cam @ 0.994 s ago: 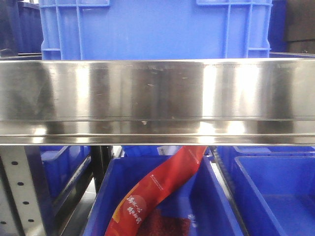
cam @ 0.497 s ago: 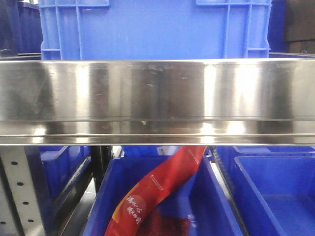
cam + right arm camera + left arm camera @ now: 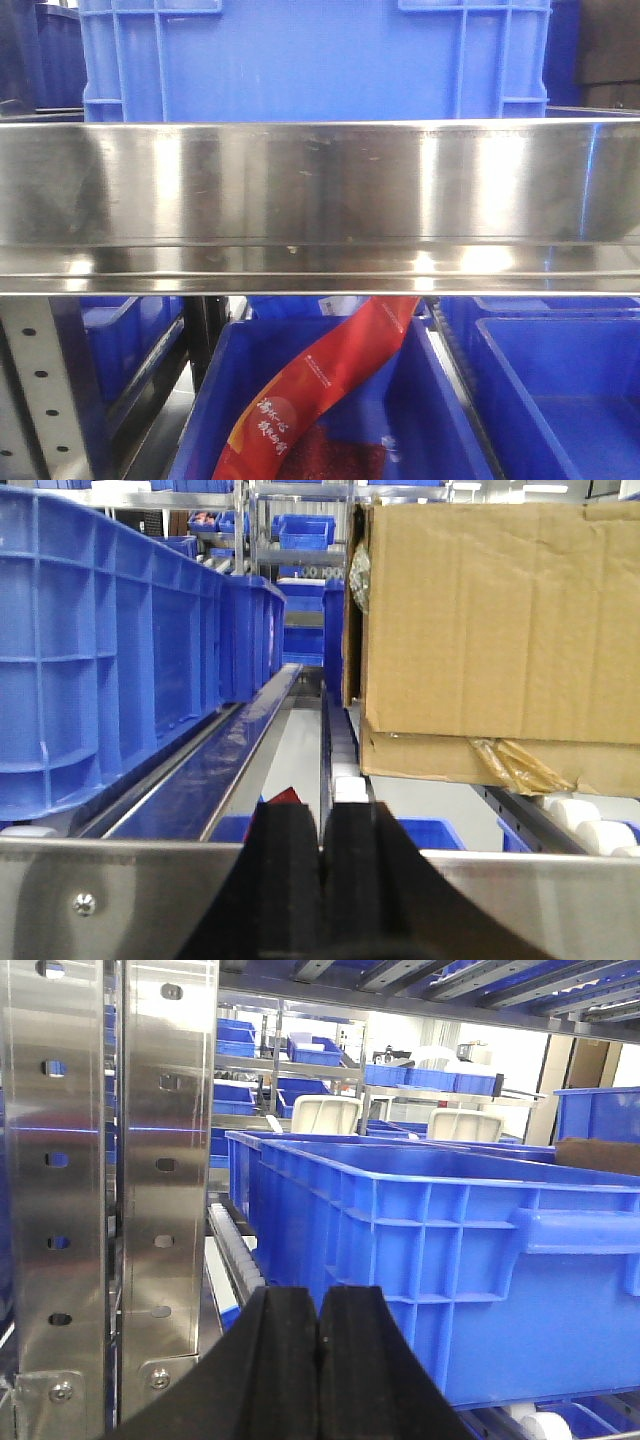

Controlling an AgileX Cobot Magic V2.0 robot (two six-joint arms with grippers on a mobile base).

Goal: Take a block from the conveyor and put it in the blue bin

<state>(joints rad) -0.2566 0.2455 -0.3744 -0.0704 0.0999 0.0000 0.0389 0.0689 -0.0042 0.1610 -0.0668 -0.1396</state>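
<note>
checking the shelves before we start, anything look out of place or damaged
A red packet leans diagonally out of the lower blue bin, its top hidden behind the steel rail. The cardboard box has crumpled tape along its bottom edge.

Matte black left gripper (image 3: pixel 318 1310): two thick, flat-faced fingers, tops rounded, flaring wider toward the base. Right gripper (image 3: pixel 322 825) the same black, same twin-block shape. No cables, screws or markings visible.
</note>
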